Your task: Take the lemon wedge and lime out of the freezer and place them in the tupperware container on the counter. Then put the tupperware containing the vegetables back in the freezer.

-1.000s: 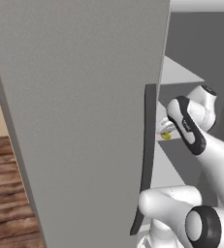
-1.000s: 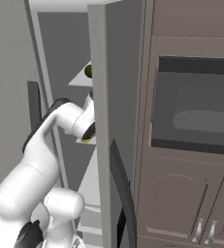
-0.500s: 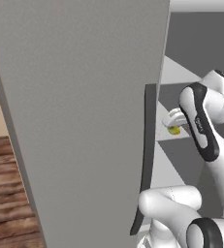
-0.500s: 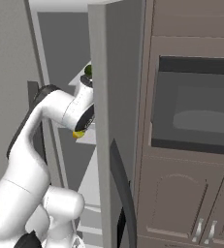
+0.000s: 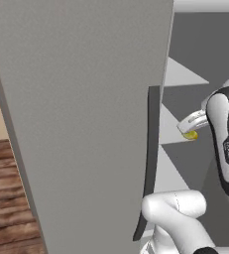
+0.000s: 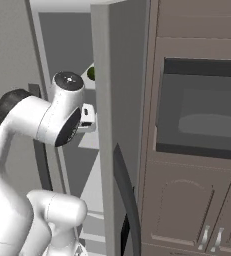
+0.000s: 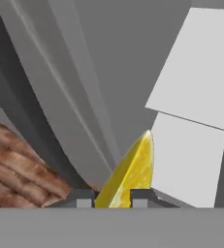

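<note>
The bright yellow lemon wedge [image 7: 131, 168] stands pinched between my two finger tips, so my gripper [image 7: 112, 197] is shut on it. In the left base view the gripper [image 5: 191, 127] hangs in the open freezer [image 5: 185, 99], just right of the door's dark bar handle [image 5: 148, 163], with the lemon wedge [image 5: 189, 135] showing yellow beneath the fingers. From the right, the hand [image 6: 87, 118] is in front of a pale shelf. The lime [image 6: 91, 73] sits on a higher shelf inside, partly hidden by the near door's edge.
The open grey freezer door [image 5: 86, 109] fills the left side, close to the arm. The other grey door [image 6: 121, 110] with its own dark handle stands on the right. Beyond it are a built-in oven [image 6: 202, 110] and brown cabinets [image 6: 187, 210]. Wooden floor [image 5: 9, 198] lies below left.
The hand with the lemon wedge has drawn back a little from the shelf, rightward in the left base view. The wrist and forearm have risen. The grip on the wedge holds.
</note>
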Motion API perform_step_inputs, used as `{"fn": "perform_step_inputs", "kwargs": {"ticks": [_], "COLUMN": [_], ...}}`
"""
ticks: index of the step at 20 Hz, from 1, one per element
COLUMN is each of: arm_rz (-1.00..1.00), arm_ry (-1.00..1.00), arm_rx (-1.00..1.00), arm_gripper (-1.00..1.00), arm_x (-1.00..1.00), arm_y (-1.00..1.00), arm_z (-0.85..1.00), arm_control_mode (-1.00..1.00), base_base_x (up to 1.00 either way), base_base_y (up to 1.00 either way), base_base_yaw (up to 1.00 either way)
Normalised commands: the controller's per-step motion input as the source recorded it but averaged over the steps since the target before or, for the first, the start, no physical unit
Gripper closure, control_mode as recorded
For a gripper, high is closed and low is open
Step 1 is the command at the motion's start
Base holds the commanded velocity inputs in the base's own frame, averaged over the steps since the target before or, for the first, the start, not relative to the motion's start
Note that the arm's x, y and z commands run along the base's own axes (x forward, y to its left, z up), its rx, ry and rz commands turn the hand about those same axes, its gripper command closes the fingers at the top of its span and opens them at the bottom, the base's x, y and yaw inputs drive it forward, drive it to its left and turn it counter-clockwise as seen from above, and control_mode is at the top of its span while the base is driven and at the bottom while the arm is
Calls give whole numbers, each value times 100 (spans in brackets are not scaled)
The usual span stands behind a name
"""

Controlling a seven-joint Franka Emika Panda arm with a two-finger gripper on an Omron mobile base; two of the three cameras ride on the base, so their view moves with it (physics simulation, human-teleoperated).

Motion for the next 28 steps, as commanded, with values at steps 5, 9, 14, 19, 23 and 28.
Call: {"fn": "perform_step_inputs", "kwargs": {"ticks": [5,9,14,19,23,28], "arm_rz": [0,0,-1,0,0,0], "arm_ry": [-11,-7,5,2,0,0], "arm_rx": [0,-1,0,0,0,-1], "arm_gripper": [100,100,100,100,100,100], "arm_x": [-64,-36,-2,0,0,0], "arm_y": [24,29,7,0,0,0], "arm_z": [54,15,0,0,0,0], "arm_control_mode": [-100,-100,-100,-100,-100,100], "base_base_x": [0,0,0,0,0,-3], "base_base_y": [0,0,0,0,0,3], "base_base_yaw": [0,0,0,0,0,-1]}}
